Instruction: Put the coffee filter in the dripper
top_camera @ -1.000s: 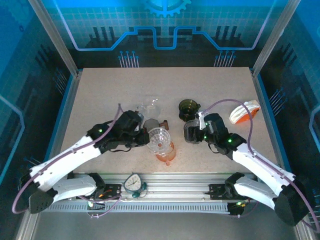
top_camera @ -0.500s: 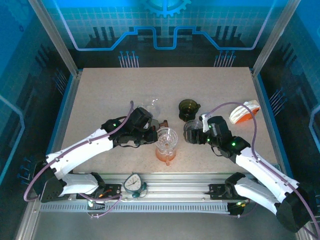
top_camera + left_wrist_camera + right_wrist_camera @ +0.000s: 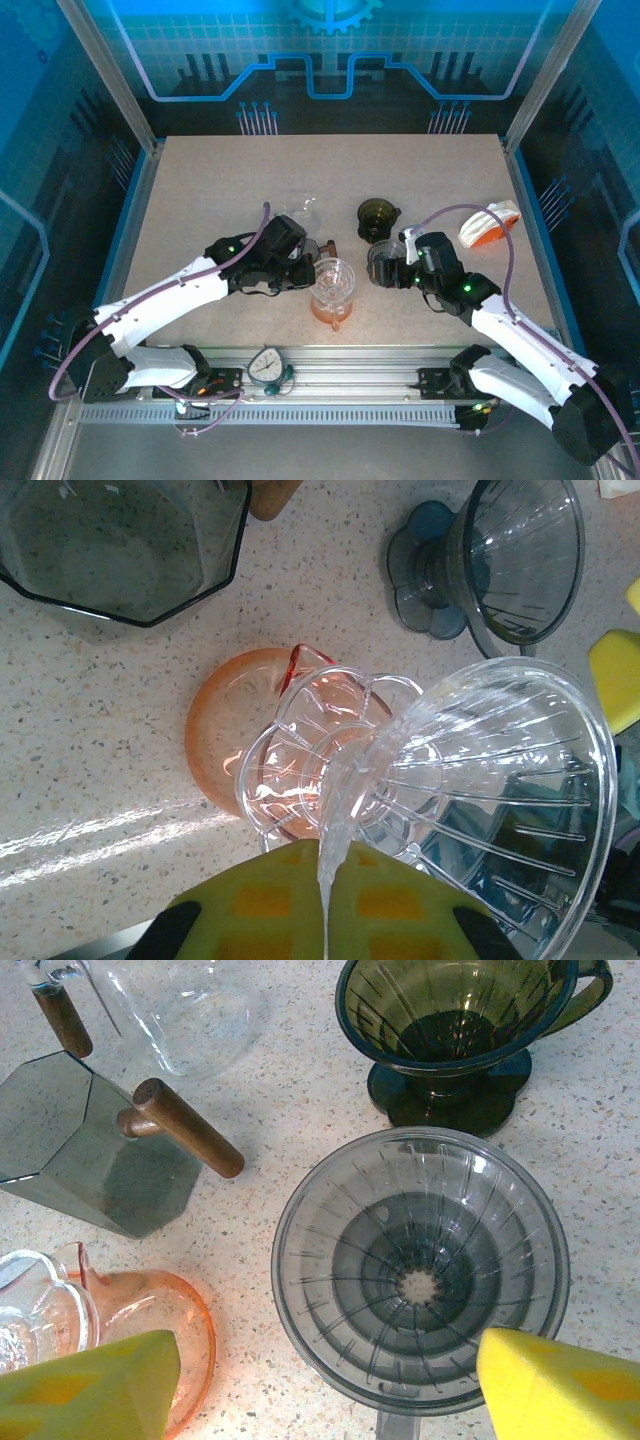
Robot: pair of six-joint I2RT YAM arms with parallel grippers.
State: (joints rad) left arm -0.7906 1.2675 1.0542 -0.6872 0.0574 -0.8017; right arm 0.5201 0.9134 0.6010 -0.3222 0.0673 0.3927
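The left arm has swung right, bringing the clear ribbed plastic dripper (image 3: 480, 780) over the orange glass jug (image 3: 225, 750), left jaws clamped on its rim. The right jaws stand open astride the smoky grey dripper (image 3: 420, 1270). The white-and-orange filter bundle (image 3: 488, 222), I'd guess the coffee filters, sits untouched at the tabletop's (image 3: 200, 200) right.

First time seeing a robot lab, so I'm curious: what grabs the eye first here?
The left gripper holds a clear dripper over an orange jug at the centre of the table. Beside it, the right gripper stands open around a smoky grey dripper.
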